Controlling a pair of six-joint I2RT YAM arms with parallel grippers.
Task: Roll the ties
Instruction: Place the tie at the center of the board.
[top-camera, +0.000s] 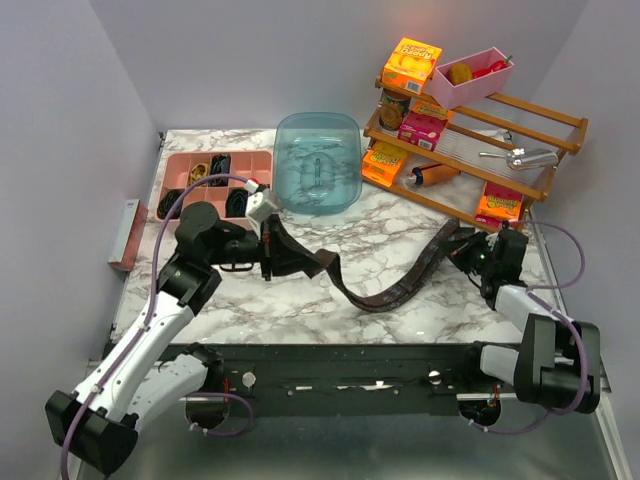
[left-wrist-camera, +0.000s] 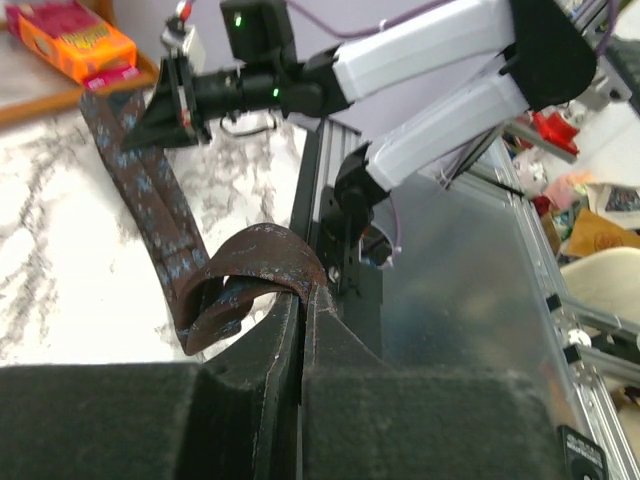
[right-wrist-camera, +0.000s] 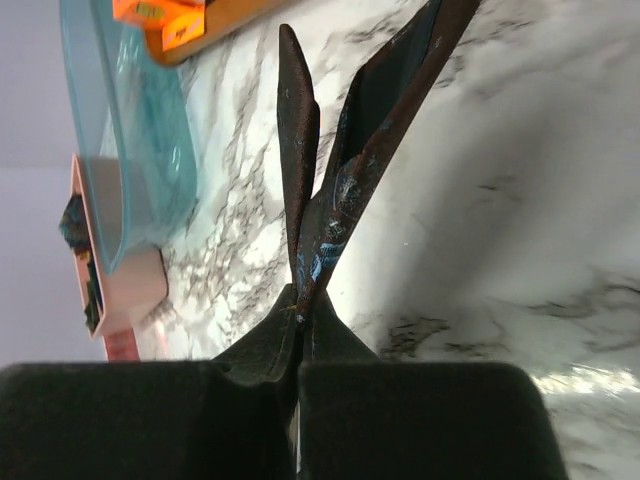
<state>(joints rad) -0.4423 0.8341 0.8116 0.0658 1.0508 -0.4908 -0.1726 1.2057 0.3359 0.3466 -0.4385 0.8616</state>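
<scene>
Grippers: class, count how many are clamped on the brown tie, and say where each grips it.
2. The left gripper is shut on the tie at a loop near the pink compartment tray; the right gripper on its opposite end, by the wooden rack.

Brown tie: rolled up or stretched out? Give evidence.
Stretched out: the tie sags as one long band between the left gripper and right gripper, each shut on an end.

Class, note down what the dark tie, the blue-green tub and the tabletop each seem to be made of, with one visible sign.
Tie: woven fabric, matte; it sags and folds limply, with a small repeated blue pattern.
Tub: tinted clear plastic, glossy; you can see through its walls.
Tabletop: marble look, white with grey veins, smooth; possibly only a printed laminate.
</scene>
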